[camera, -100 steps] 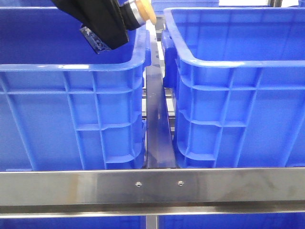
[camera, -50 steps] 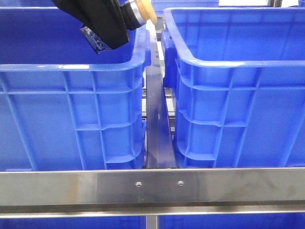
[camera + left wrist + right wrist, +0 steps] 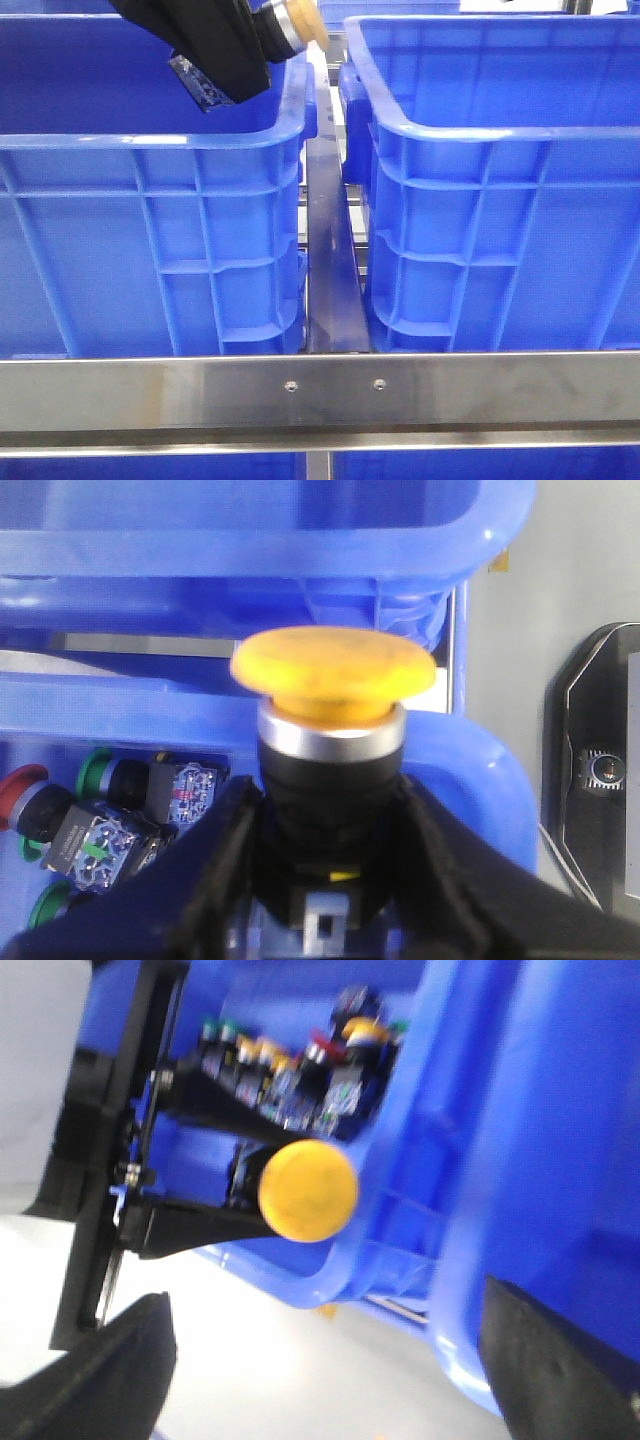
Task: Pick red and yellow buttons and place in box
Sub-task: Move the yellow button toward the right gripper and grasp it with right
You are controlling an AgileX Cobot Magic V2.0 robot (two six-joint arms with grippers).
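Start at the left of your front view: the left crate (image 3: 150,230) fills that side, and the left gripper (image 3: 262,45) hangs over its rim at the inner back corner. Its 2 black fingers (image 3: 200,880) are closed narrowly on the black body of the yellow button (image 3: 333,675), and you can see the orange-yellow dome and silver collar poking out past the fingertips toward the gap between the crates. From the front, the button's dome (image 3: 305,22) sits just above the left crate's rim, not over the other crate.

In your left wrist view, the floor of that crate holds loose pushbuttons (image 3: 110,815) with black bodies, some capped green and 1 red button (image 3: 18,785) at the edge of the picture.

Move to the middle: a dark metal rail (image 3: 330,260) runs back between the 2 crates, and a steel crossbar (image 3: 320,395) spans the front below them.

On the right stands the box (image 3: 500,200), alike in colour and ribbing; its inside is hidden from you here.

The right gripper (image 3: 320,1370) shows only as 2 blurred dark fingertips (image 3: 100,1370) standing wide apart, nothing between them. Its camera looks across at the left gripper holding the yellow dome (image 3: 308,1190) beside the blue walls.
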